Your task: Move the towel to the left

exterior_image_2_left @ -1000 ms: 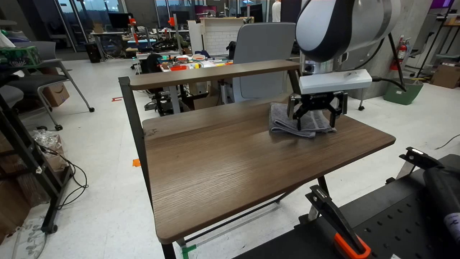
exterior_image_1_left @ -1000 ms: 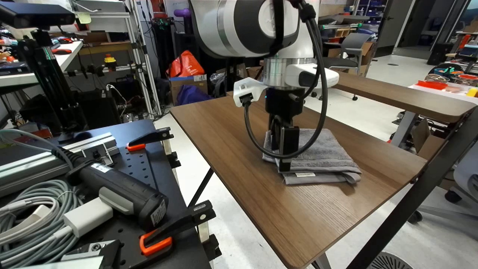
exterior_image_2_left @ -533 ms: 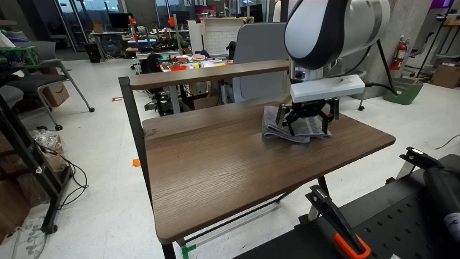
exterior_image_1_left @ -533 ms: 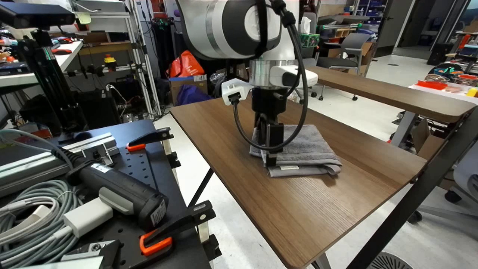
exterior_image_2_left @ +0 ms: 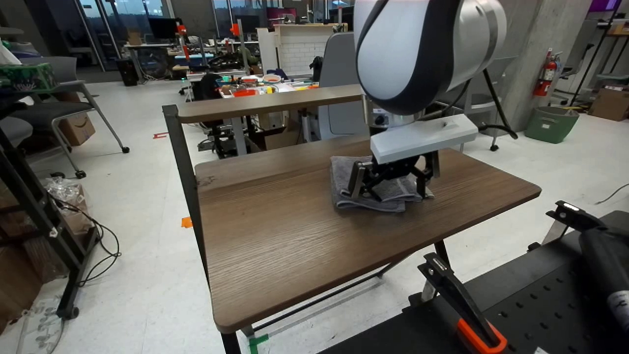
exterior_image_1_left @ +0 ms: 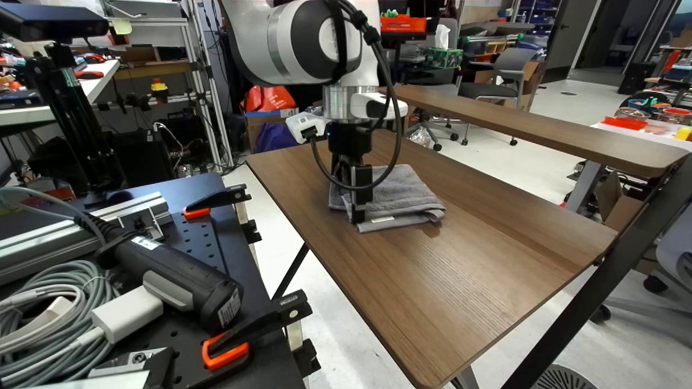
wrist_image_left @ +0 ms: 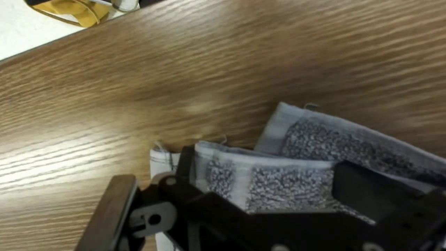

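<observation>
Spread wide and pinching nothing, the end effector (exterior_image_2_left: pixel 399 196) should press evenly on the towel (exterior_image_1_left: pixel 405 190) and slide it left along the tabletop (exterior_image_1_left: pixel 476 275) slowly, lest it bunch.

In an exterior view, the cardboard box (exterior_image_2_left: pixel 73 130) at nine o'clock bears a faint Amazon logo (exterior_image_2_left: pixel 84 128).

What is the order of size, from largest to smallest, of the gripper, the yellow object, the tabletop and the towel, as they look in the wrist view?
1. Tabletop
2. Towel and gripper: unsure, because the gripper is nearer the camera and hides part of the towel
3. Yellow object
</observation>
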Controlling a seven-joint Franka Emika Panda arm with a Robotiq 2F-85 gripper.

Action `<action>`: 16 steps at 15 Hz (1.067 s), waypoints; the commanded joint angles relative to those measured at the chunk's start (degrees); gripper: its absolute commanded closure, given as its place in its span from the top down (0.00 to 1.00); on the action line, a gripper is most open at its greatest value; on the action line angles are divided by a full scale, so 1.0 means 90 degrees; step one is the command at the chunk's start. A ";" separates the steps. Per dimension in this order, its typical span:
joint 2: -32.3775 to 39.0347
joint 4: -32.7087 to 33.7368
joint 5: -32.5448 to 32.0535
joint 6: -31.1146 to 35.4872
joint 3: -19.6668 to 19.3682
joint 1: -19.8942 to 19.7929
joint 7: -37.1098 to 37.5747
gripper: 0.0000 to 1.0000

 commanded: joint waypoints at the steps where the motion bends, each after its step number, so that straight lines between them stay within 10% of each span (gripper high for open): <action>1: 0.0018 -0.0021 -0.0136 0.0131 0.0032 0.0455 0.0143 1.00; 16: -0.1471 -0.0361 -0.0044 -0.0413 0.0354 0.0705 0.0094 1.00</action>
